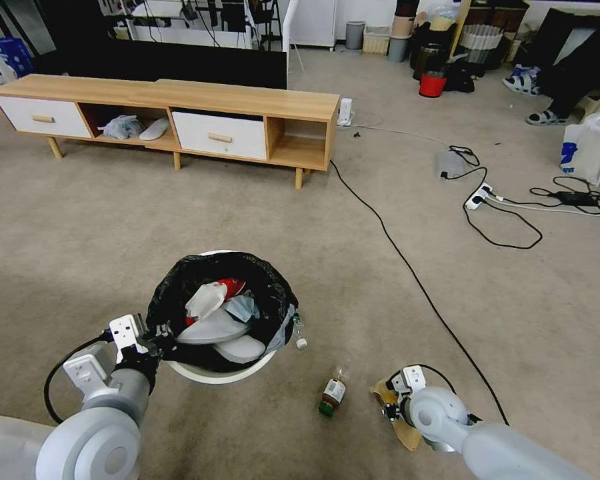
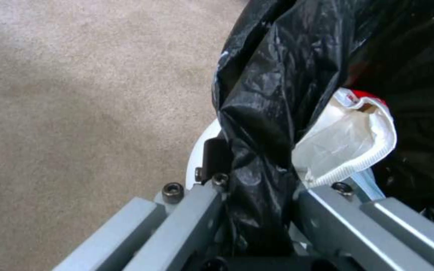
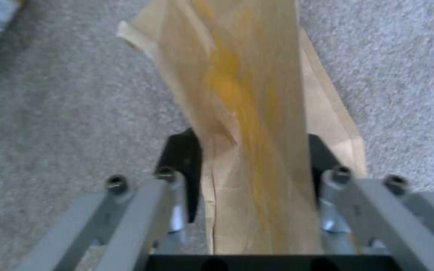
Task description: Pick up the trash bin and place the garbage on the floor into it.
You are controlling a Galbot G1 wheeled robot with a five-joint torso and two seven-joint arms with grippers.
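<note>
- Standing on the floor [image 1: 260, 200], a flat beige-grey short-pile carpet: the trash bin [image 1: 221, 377], round, smooth white plastic, lined with a crinkled glossy black bag [image 1: 273, 287] folded over the rim.
- Gripping at the bin's near-left rim: the left gripper [image 1: 155, 335], grey metal fingers [image 2: 204, 210] clamped on the bunched black liner.
- Filling the bin's mouth: crumpled white paper [image 1: 205, 300], a pale blue tissue [image 1: 243, 308], a scrap of red [image 1: 231, 285], and smooth pale flat pieces lower down.
- Showing in the left wrist view just beyond the inner finger: a translucent white wrapper [image 2: 347, 145] with a ribbed sealed edge, red showing at its far end.
- Lying on the carpet by the bin's right side: a small clear bottle [image 1: 299, 331] with a white cap.
- Lying on its side on the carpet, between bin and right arm: a small bottle [image 1: 332, 392], brownish, white-labelled, green-capped.
- Reaching low to the carpet at the lower right: the right gripper [image 3: 249, 177], black pads closing on either side of a tan paper bag, flat creased kraft paper with a yellow-orange streak down its face.
- Snaking across the carpet to the right: a thin black cable [image 1: 407, 267].
</note>
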